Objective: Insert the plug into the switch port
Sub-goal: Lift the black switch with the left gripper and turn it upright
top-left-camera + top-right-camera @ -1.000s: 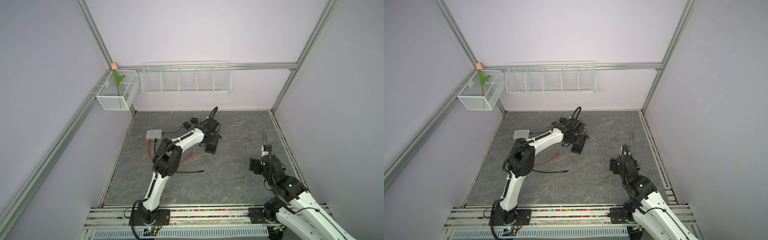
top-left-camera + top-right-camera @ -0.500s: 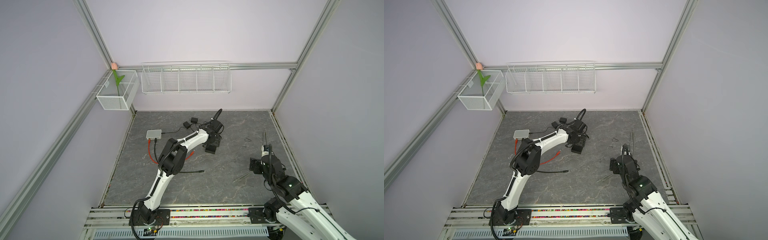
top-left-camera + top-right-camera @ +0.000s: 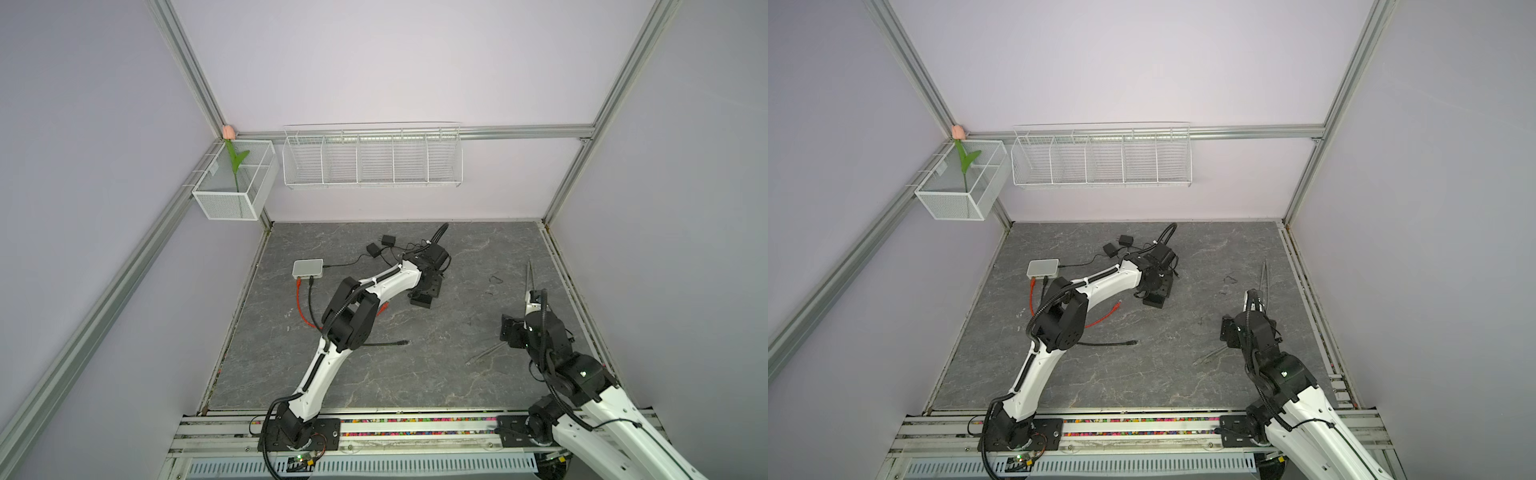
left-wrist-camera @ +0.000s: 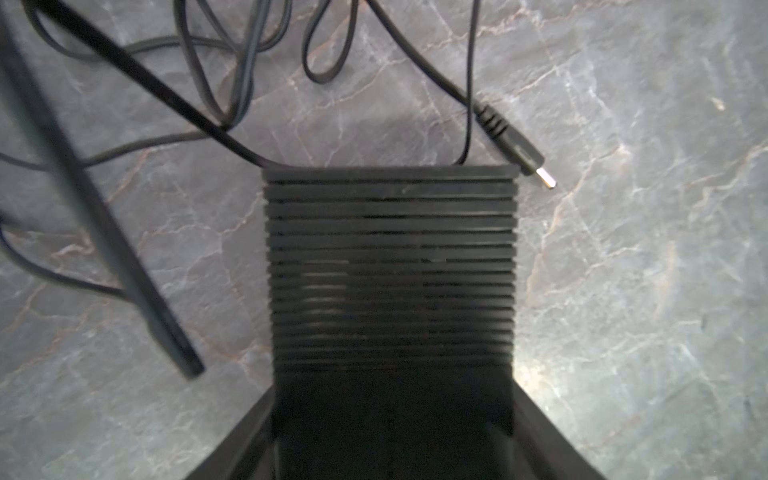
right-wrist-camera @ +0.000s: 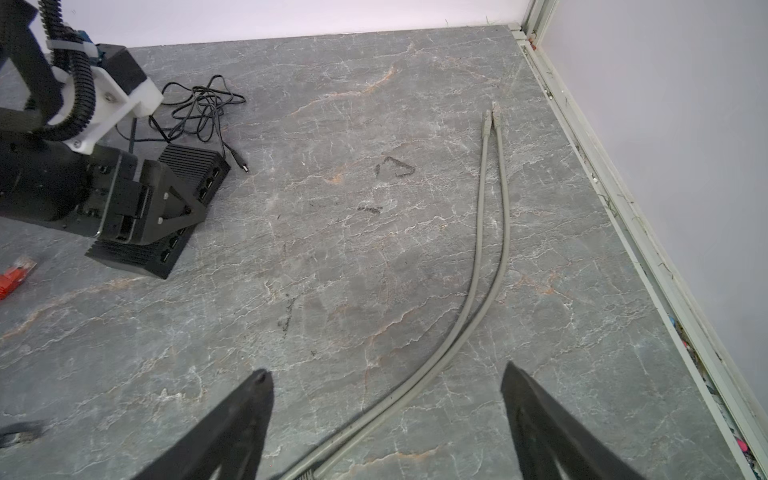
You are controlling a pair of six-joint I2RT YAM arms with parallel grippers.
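Set the left fingers point(image 5: 174, 199) astride the black switch point(image 5: 189, 160) on the surface point(image 5: 353, 291), probably to steady it against the push of insertion. Could not confirm pad contact on its sides. Presented the row of ports point(image 5: 204, 192) toward the open middle of the surface, clear for an approach from the right arm's side.

Held the right fingers point(image 5: 243, 419) spread wide and empty above two grey cables point(image 5: 480, 208), gap in line with them; judged as a stance for picking one up. Found the grey plugs point(image 5: 494, 111) lying well apart from the switch, none inserted.

Noted a round power plug point(image 4: 528, 160) loose just beside the switch's corner, also unplugged. Could not settle the intended plug from the task wording alone.
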